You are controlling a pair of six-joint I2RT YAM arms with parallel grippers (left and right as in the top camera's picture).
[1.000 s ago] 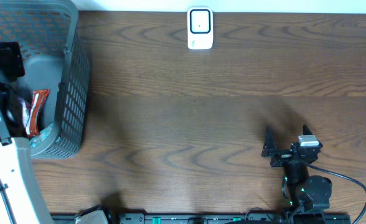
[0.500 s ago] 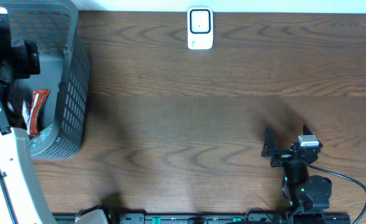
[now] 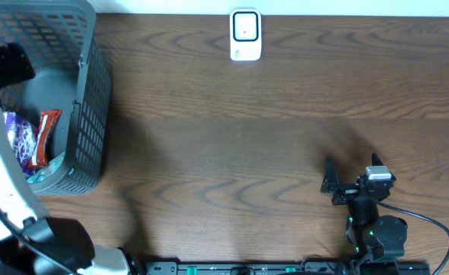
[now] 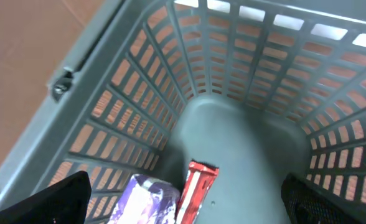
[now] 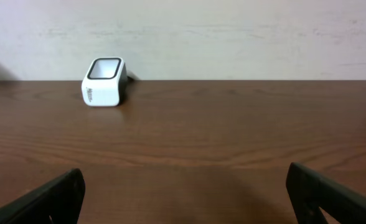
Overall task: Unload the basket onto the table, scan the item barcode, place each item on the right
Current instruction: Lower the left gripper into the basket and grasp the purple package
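Red snack bar (image 4: 197,186) lies beside a purple packet (image 4: 142,199) in the basket (image 3: 87,76) at the table's (image 3: 232,153) left edge, under the wide-open, empty left gripper (image 4: 186,208). Right gripper (image 3: 351,169) gapes empty by the near-right corner; scanner (image 3: 245,34) at the far edge.

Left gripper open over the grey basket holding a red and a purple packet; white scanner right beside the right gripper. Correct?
No. The overhead view shows the white scanner at the table's far edge, well apart from the right gripper. The rest holds: left gripper open over the grey basket, red packet and purple packet inside.
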